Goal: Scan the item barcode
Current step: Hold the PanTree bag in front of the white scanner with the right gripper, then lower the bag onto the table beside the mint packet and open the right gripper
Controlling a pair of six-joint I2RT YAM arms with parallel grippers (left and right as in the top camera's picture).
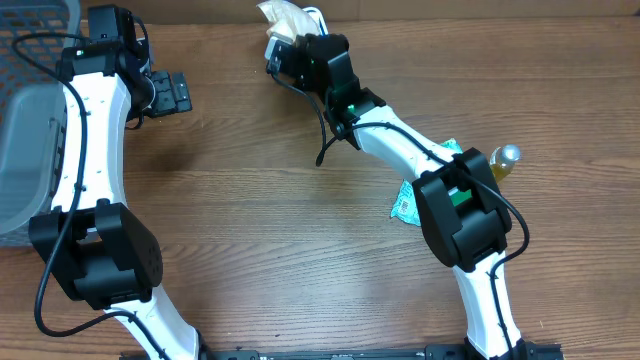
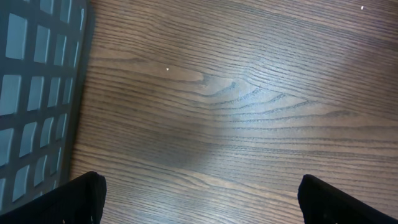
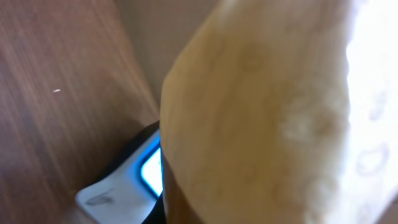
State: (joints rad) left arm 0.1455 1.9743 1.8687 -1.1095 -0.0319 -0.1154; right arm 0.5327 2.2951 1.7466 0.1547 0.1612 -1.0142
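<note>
**Operator:** What lies nearest the arm bases?

**Technician:** A teal packet (image 1: 405,205) lies flat on the wooden table (image 1: 260,230), partly under the right arm's elbow. A yellow bottle (image 1: 500,160) lies just beside it. Neither is touched; both appear to be queued stock.

**Operator:** And further out on the left?

**Technician:** A grey basket (image 1: 25,120) sits at the table's left edge. The left gripper (image 1: 172,92) hovers near it, fingers spread wide, holding nothing. Its wrist view shows only bare wood and the basket's wall. It is judged to be parked clear of the work.

**Operator:** Where is the task item?

**Technician:** At the far edge of the table. The pale packet (image 1: 285,18) protrudes beyond the right gripper (image 1: 284,45). The fingers themselves are hidden in every view. The gripper is closed fully, and the packet's raised position suggests that it is pinched by a thin edge.

**Operator:** Why is it held there?

**Technician:** In the right wrist view the packet fills most of the frame, directly ahead of the gripper. Below and behind it stands a white-and-black scanner (image 3: 134,180) with a lit blue window. The packet is judged to be presented to that window for reading. No barcode is visible, so whether the right face is towards the scanner cannot be told.
</note>
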